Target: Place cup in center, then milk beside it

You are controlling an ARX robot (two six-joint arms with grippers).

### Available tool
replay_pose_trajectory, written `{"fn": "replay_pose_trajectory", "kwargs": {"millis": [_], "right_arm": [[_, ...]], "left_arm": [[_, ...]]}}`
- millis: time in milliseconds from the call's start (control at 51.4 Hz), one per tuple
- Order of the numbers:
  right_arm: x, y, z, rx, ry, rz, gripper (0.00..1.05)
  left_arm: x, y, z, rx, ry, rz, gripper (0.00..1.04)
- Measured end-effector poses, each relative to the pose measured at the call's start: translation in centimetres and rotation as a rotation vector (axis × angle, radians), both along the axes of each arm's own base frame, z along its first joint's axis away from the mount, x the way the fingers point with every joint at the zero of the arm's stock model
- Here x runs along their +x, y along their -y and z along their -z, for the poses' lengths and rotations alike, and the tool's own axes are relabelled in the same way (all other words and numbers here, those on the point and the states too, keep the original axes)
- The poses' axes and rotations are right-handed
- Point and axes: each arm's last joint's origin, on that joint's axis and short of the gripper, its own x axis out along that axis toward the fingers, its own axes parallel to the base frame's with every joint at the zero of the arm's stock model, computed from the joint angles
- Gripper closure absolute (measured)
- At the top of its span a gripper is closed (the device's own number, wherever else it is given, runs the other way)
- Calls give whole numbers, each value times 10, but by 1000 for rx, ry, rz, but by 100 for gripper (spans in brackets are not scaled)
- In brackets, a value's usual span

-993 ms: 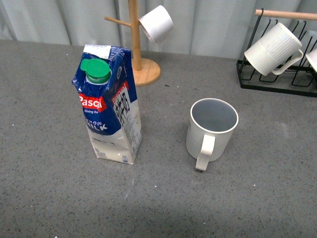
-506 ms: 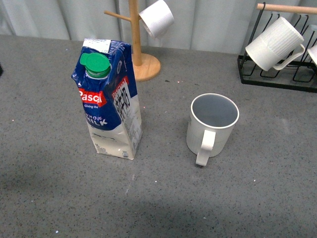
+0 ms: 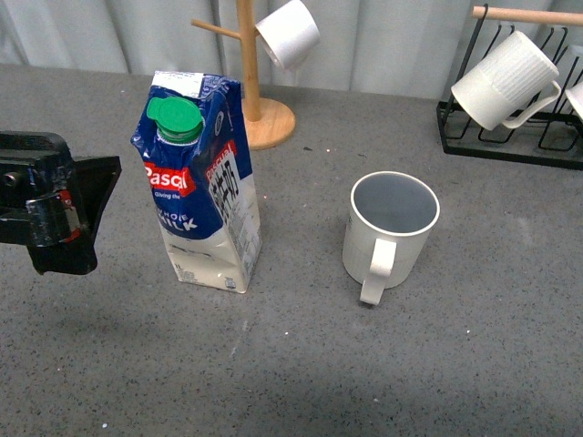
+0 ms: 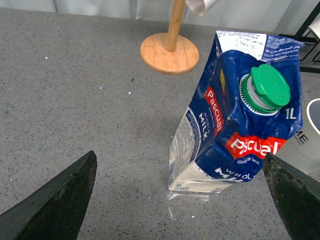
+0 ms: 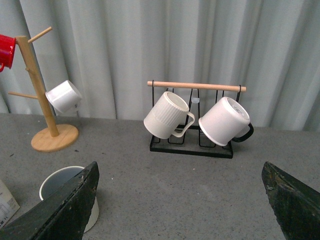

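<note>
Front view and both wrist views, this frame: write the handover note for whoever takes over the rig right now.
Left gripper: open, empty, to the left of the milk, not touching it.
Right gripper: open, empty, out of the front view, facing the mug rack.
Cup: upright near the middle of the table, handle toward the robot.
Milk: upright, left of the cup, with a clear gap between them.
Done: cup appears placed; nothing is held.
Left: grasp the milk and place it beside the cup.
</note>
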Motion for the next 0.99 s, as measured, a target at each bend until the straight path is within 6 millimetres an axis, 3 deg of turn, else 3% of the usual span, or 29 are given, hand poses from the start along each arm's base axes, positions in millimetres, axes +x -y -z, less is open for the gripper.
{"fn": "replay_pose_trajectory", "kwargs": {"millis": [526,818,993], "right_arm": [[0,0,0,0,0,0,9],[0,0,0,0,0,0,9],[0,0,0,0,0,0,9]], "left_arm": [[3,27,2,-9,-15,151,7],[15,44,7,12,-37,169,7],[20,45,15,23,-63,163,7]]}}
